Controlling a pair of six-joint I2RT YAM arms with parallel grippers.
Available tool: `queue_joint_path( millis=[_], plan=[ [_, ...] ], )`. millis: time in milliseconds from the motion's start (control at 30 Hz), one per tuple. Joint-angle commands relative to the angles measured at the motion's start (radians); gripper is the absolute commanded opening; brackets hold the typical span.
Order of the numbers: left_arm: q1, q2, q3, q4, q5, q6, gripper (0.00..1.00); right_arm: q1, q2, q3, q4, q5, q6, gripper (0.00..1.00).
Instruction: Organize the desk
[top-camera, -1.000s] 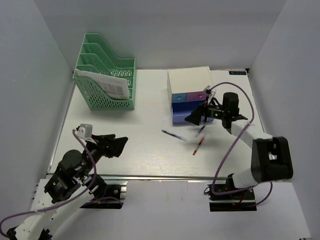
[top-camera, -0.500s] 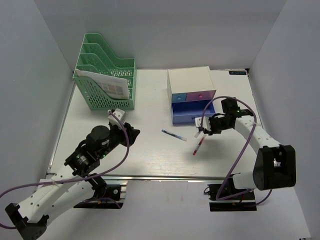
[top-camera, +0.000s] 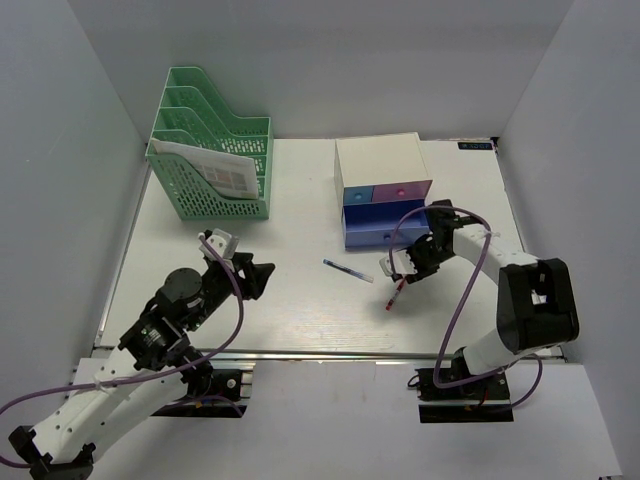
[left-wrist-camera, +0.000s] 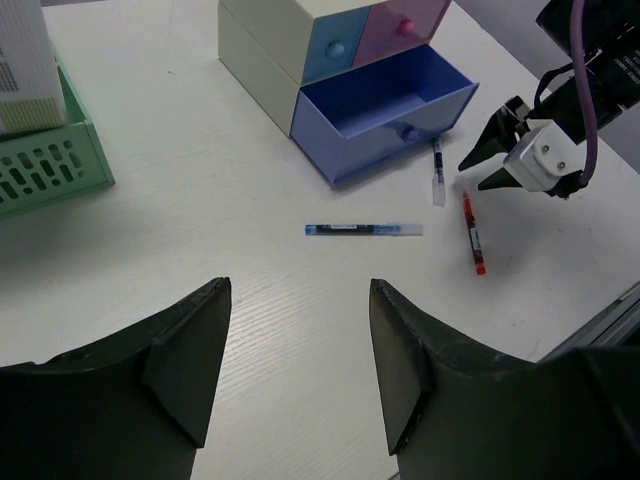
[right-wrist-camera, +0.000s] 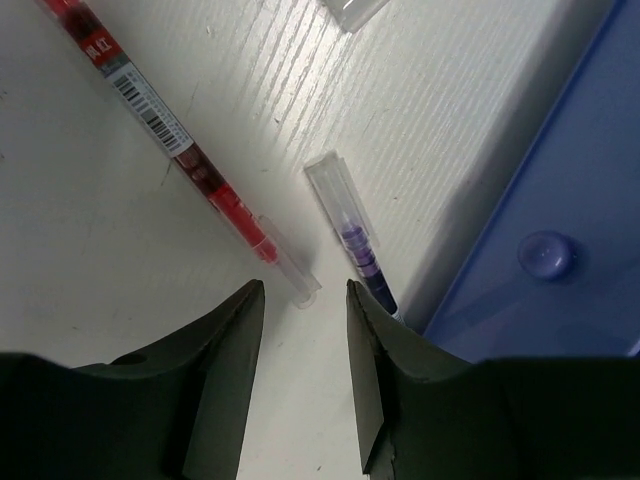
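The white desk (top-camera: 300, 215) holds three loose pens: a blue one (top-camera: 348, 270), a red one (top-camera: 395, 294) and a purple one (left-wrist-camera: 437, 180) lying against the open blue drawer (top-camera: 385, 228). My right gripper (top-camera: 405, 265) hangs low over the desk (right-wrist-camera: 100, 260), open and empty. In the right wrist view its fingertips (right-wrist-camera: 303, 287) straddle the clear end of the red pen (right-wrist-camera: 160, 125), with the purple pen (right-wrist-camera: 355, 240) just right of them. My left gripper (top-camera: 262, 272) is open and empty over bare desk (left-wrist-camera: 200, 200), well short of the blue pen (left-wrist-camera: 363, 229).
A white drawer box (top-camera: 380, 175) with small blue and pink drawers stands at the back right, its lower drawer (left-wrist-camera: 385, 105) pulled out and empty. A green file rack (top-camera: 212, 150) with papers stands at the back left. Grey walls close in three sides.
My right gripper came down from the drawer front to the pens, narrowing on the way. My left arm reached out over the desk, then drew back a little.
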Motion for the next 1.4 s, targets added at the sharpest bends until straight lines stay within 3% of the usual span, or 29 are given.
queue_joint_path(
  millis=[0, 500, 1033, 1367],
  plan=[
    [0.004, 0.01, -0.001, 0.012, 0.011, 0.013, 0.68, 0.022, 0.023, 0.041, 0.037, 0.045, -0.023, 0.45],
    [0.004, -0.01, -0.002, 0.017, 0.017, 0.016, 0.67, 0.073, 0.175, 0.178, 0.031, 0.116, 0.034, 0.42],
    [0.004, -0.017, -0.002, 0.015, 0.009, 0.018, 0.67, 0.104, 0.276, 0.204, -0.034, 0.203, 0.033, 0.39],
    [0.004, -0.025, -0.001, 0.013, -0.005, 0.016, 0.68, 0.127, 0.395, 0.268, -0.221, 0.192, 0.063, 0.27]
  ],
)
